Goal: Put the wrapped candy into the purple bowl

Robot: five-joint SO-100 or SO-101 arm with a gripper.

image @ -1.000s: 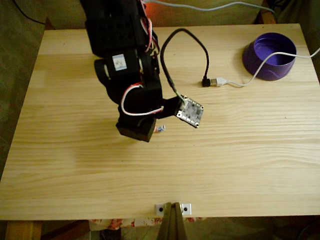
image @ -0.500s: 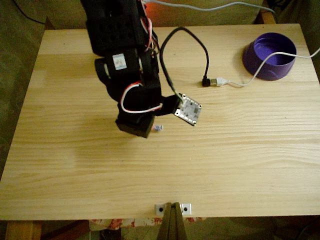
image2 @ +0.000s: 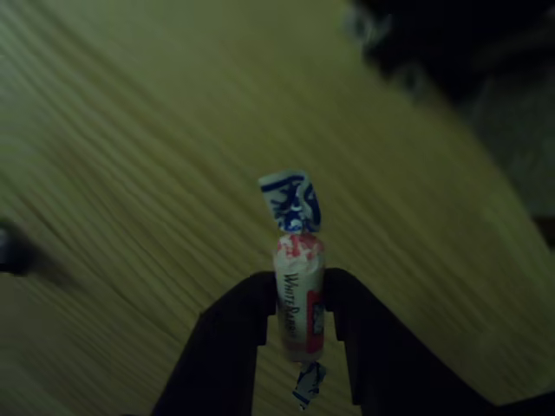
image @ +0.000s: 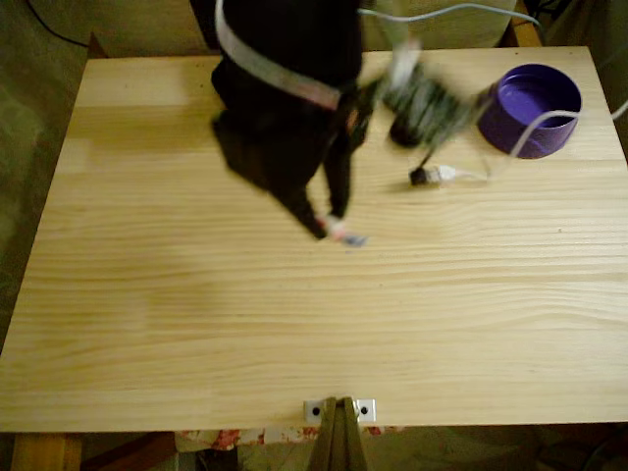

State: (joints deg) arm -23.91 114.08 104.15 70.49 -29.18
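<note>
Candy (image2: 298, 299) pinched in claw (image2: 299, 303); cable (image: 510, 147) drapes over purple bowl (image: 530, 110).

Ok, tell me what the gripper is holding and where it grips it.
The gripper holds the wrapped candy, pinched across its middle, twisted ends sticking out.

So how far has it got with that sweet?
The pickup looks done: the gripper is clamped on the candy, seemingly lifted off the table. The arm is blurred, so apparently swinging. Left to do: reach the purple bowl and drop it in.
</note>
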